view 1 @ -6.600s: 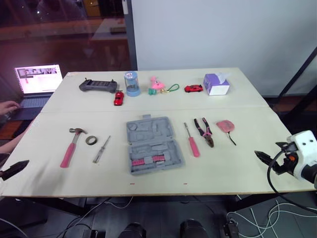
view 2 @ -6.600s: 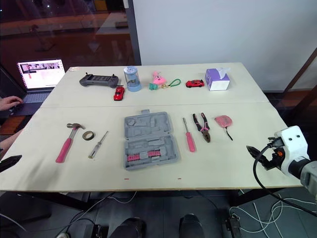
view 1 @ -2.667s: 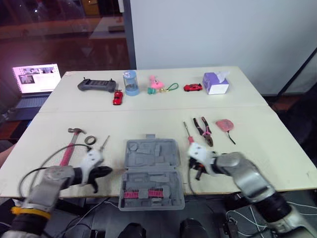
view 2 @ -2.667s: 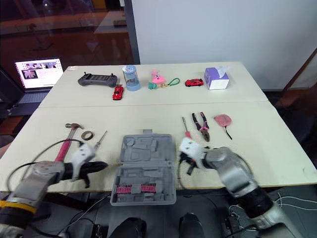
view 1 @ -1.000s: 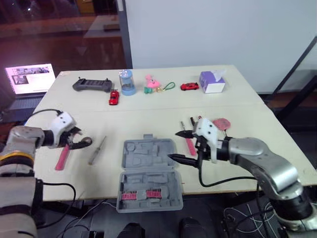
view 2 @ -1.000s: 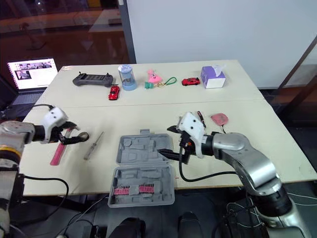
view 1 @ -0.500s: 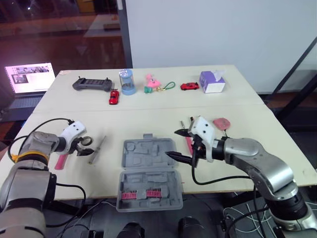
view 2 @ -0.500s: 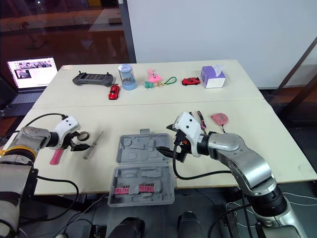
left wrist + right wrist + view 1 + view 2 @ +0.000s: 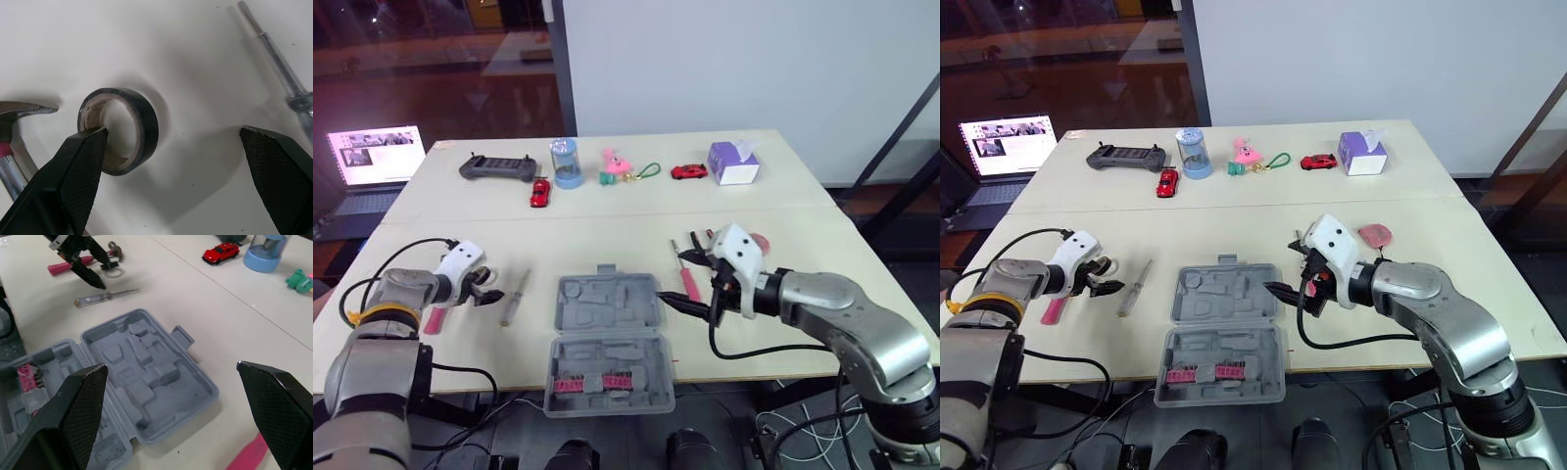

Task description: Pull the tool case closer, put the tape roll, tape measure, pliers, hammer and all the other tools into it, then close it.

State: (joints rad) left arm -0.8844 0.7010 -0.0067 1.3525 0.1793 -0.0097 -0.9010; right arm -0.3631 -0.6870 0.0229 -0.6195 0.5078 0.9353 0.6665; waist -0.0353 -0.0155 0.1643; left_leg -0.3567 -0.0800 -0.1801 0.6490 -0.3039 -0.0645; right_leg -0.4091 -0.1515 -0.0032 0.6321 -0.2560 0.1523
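Left gripper point(image 9: 171, 131) gapes empty around the tape roll point(image 9: 148, 122), one finger over its rim; closing may skid it away. Right gripper point(image 9: 171, 366) hangs wide, empty.

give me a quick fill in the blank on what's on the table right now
The tool case lies ____, its moulded inside showing. The left gripper has its jaws spread at the tape roll, beside the ____ head. The right gripper hovers at the case's right side holding ____.
Missing words: open; hammer; nothing.
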